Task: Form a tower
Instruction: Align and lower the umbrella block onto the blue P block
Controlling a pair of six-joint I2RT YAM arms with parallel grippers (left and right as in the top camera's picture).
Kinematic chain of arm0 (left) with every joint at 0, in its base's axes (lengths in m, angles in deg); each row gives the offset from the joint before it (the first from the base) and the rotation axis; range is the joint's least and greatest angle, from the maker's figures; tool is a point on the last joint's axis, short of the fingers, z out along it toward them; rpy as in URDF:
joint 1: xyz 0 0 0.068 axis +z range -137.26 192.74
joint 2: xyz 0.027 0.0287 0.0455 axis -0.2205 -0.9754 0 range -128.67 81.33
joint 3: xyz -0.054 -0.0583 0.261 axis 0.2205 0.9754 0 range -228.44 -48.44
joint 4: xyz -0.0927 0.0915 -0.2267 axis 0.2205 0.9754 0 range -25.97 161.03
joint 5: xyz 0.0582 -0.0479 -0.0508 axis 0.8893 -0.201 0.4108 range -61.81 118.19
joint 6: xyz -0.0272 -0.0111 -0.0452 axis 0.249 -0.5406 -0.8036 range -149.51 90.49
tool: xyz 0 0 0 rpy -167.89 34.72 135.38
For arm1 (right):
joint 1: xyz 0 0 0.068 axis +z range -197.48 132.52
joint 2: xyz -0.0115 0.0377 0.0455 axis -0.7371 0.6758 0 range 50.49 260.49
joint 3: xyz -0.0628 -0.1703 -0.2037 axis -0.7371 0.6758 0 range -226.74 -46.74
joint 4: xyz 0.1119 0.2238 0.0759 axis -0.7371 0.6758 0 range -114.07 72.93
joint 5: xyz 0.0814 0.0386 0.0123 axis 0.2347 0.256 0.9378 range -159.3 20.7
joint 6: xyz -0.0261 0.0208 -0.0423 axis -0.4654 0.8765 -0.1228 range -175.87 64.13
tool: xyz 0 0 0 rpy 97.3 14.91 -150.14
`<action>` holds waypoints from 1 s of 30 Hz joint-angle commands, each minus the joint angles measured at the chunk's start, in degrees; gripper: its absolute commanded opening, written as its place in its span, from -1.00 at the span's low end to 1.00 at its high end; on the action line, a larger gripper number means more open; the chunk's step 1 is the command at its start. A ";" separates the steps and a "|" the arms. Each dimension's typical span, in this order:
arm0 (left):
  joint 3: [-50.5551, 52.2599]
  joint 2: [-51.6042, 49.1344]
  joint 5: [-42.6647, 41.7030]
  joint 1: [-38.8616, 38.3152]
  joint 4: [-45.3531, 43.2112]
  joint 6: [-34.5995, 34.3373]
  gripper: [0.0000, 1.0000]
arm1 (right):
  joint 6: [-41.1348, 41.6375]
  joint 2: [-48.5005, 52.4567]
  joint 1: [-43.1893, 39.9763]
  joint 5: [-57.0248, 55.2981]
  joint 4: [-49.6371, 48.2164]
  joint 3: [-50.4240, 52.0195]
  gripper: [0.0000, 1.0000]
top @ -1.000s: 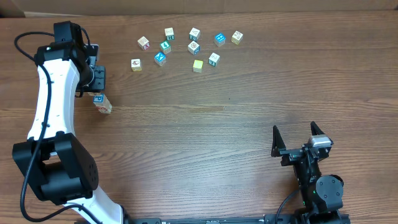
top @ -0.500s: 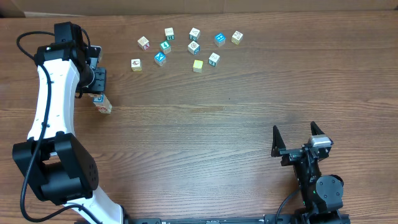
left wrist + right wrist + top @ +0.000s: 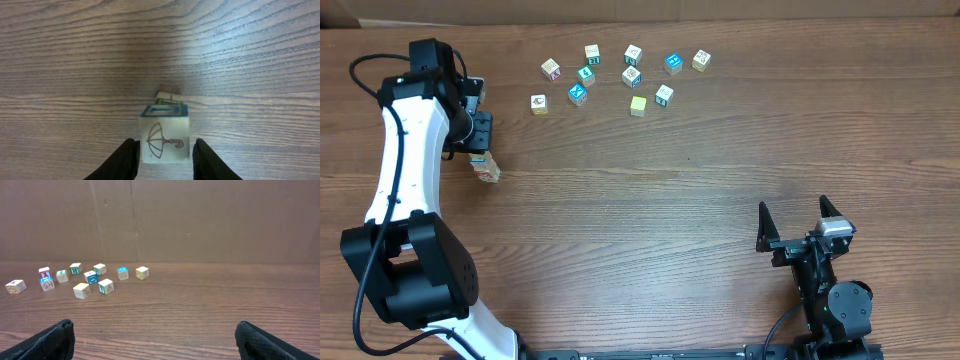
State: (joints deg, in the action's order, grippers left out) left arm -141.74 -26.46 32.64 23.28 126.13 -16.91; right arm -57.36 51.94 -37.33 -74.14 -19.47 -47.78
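Observation:
The tower [image 3: 485,168] is a narrow stack of small wooden cubes at the table's left side. In the left wrist view I look straight down on its white top cube [image 3: 166,140], which bears an umbrella drawing, with a blue-framed cube [image 3: 165,110] under it. My left gripper [image 3: 477,148] hangs right over the stack. Its fingers [image 3: 128,159] flank the top cube with a thin gap on each side, so my left gripper [image 3: 166,161] is only partly open. My right gripper [image 3: 801,222] rests open near the front right, with nothing between its fingers [image 3: 55,337].
Several loose picture cubes [image 3: 620,75] lie scattered at the back middle of the table, also seen far off as cubes [image 3: 90,277] in the right wrist view. A cardboard wall [image 3: 160,220] stands behind them. Bare wood lies between the two arms.
The left arm has hardly moved over the tower. The right arm and the loose cubes are as they were.

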 commanded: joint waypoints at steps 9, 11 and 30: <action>1.31 -0.22 -1.05 0.37 -1.11 0.04 -0.37 | -0.09 -0.09 -0.15 0.02 -0.24 0.59 1.00; 1.31 -0.22 -1.05 0.37 -1.09 0.04 -0.37 | -0.09 -0.09 -0.15 0.02 -0.24 0.59 1.00; 1.33 -0.22 -0.92 0.37 -0.79 0.02 -0.11 | -0.09 -0.09 -0.15 0.02 -0.24 0.59 1.00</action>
State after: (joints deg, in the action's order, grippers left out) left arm -141.04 -26.48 32.64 23.28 125.35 -17.08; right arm -57.36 51.94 -37.33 -74.14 -19.49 -47.78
